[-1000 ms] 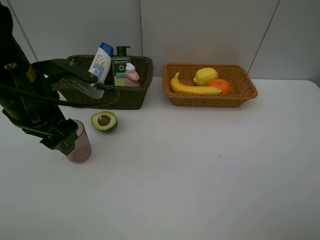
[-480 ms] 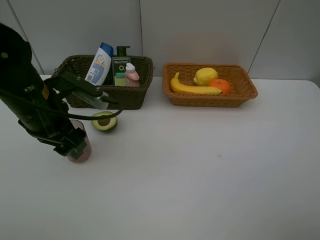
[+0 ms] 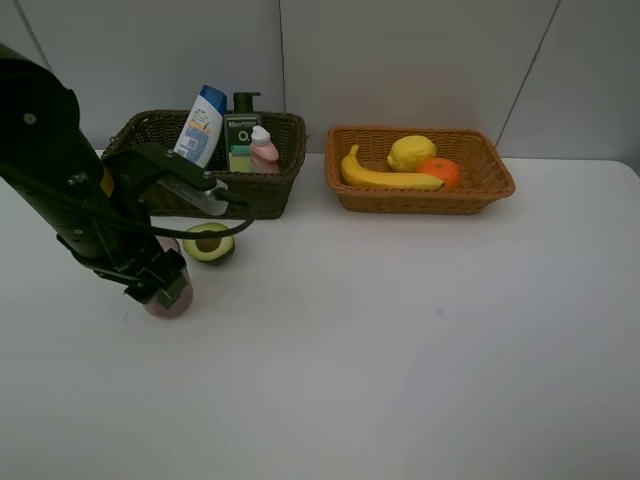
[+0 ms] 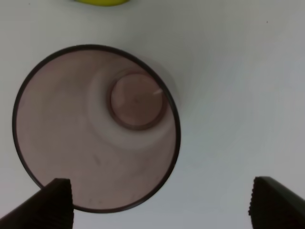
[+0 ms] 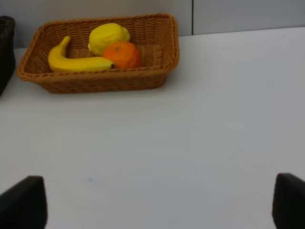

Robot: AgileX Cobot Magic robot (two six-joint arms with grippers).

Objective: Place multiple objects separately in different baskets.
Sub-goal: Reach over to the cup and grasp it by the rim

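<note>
- The translucent mauve cup (image 3: 167, 300) stands upright on the white table (image 3: 400, 330), toward its left side; in my left wrist view I look straight down into its round mouth (image 4: 97, 128) and see its small base inside.
- My left gripper (image 4: 159, 202) hangs right over the cup with its jaws spread wide; one fingertip (image 4: 52, 202) overlaps the cup's rim in that view, the other stands off to the side over bare table. It holds nothing.
- From the high camera my left arm (image 3: 70, 170) covers most of the cup, so only its lower part shows.
- The halved avocado (image 3: 208, 242) lies cut face up on the table just beside the cup, between it and the dark basket.
- The dark olive-brown basket (image 3: 265, 185) sits behind the avocado, holding the white blue-capped bottle (image 3: 200, 125), the dark green pump bottle (image 3: 241, 135) and the small pink bottle (image 3: 263, 147), all standing close together.
- The orange-tan basket (image 3: 480, 190) sits to the right of the dark one, apart from it, with the banana (image 3: 385, 177), the lemon (image 3: 411, 152) and the orange (image 3: 440, 172) inside, touching one another.
- My right gripper (image 5: 157, 202) is released too, its two fingertips far apart over bare table, well away from the tan basket (image 5: 167, 47).
</note>
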